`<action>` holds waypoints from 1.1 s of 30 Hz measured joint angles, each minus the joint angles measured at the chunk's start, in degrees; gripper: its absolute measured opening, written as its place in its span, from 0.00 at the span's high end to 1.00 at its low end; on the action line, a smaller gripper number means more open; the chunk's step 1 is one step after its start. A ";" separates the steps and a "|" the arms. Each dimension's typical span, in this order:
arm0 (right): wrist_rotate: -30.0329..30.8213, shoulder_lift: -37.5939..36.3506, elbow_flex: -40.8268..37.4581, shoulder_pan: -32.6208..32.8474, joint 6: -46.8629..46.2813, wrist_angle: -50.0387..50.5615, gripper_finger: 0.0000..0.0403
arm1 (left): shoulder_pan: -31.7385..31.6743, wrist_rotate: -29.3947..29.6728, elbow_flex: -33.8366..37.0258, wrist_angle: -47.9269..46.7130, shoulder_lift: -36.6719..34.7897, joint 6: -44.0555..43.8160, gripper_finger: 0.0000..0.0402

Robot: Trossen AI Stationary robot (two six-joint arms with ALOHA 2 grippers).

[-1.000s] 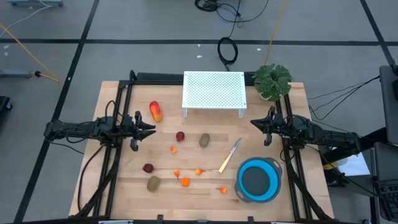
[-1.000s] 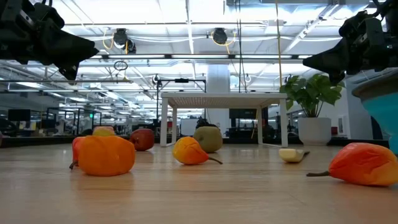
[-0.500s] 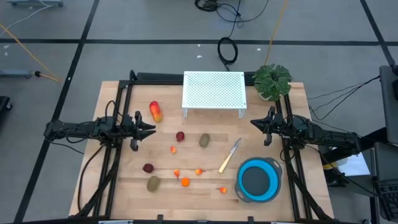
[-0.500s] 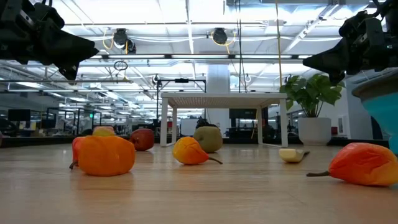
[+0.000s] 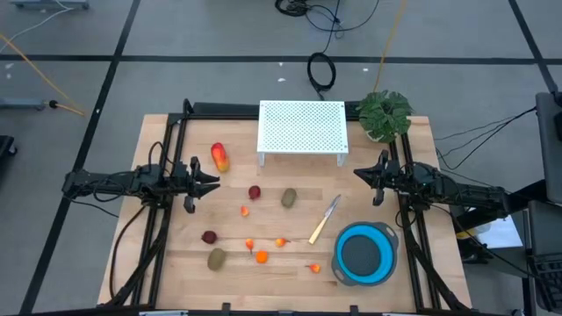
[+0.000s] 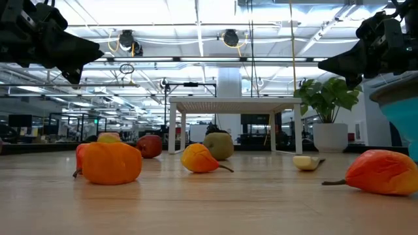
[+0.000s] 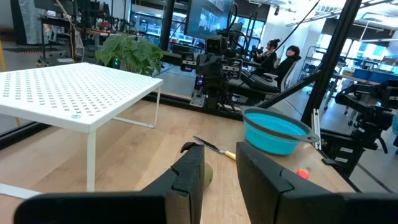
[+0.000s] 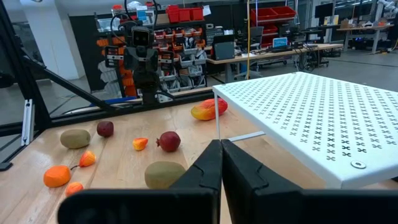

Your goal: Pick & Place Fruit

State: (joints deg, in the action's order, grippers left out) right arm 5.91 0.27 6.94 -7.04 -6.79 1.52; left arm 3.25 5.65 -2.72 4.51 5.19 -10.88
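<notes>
Fruit lies scattered across the wooden tabletop [image 5: 167, 263]: an oblong red-yellow piece [image 5: 219, 157] near a white perforated rack [image 5: 302, 128], two dark red rounds [image 5: 255, 192] [image 5: 209, 237], two brown-green ovals [image 5: 288, 198] [image 5: 216, 259] and tiny orange pieces [image 5: 262, 257]. A yellow-handled knife [image 5: 323, 220] lies between the fruit and a blue bowl [image 5: 364, 254]; a potted plant [image 5: 384, 114] fills one corner. The left claw [image 5: 213, 182] hovers narrowly parted; the right claw [image 5: 358, 173] hangs pressed closed, both empty. Workstations crowd the room behind.

wooden table [image 5: 167, 132], fruit [image 5: 219, 157], knife [image 5: 323, 219], bowl [image 5: 364, 254]
</notes>
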 joint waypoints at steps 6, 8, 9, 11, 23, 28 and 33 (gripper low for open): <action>0.00 0.00 0.00 -0.01 -0.02 0.00 1.00 | 0.00 0.01 -0.01 -0.01 -0.01 0.00 0.77; 0.00 0.02 -0.01 0.00 0.00 0.00 1.00 | 0.00 0.02 -0.02 0.00 -0.02 0.00 0.77; 0.00 0.01 -0.01 0.00 0.00 0.00 1.00 | 0.00 0.00 0.00 0.00 -0.02 -0.02 0.77; 0.00 0.00 0.00 0.02 -0.02 -0.01 1.00 | 0.00 0.02 0.00 -0.01 -0.02 -0.01 0.77; -0.34 0.06 0.00 0.02 -16.79 -0.57 1.00 | 0.00 0.01 -0.02 -0.01 -0.02 -0.01 0.77; -5.11 3.33 0.00 0.35 -17.85 -9.91 1.00 | 0.00 0.02 -0.02 0.00 0.00 0.00 0.77; -6.18 11.27 0.30 3.36 -12.00 -22.57 1.00 | 0.00 0.02 -0.01 0.00 -0.01 0.00 0.77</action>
State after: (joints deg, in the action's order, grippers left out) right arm -0.27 11.54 7.24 -3.68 -18.78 -21.05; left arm 3.25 5.67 -2.73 4.51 5.18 -10.87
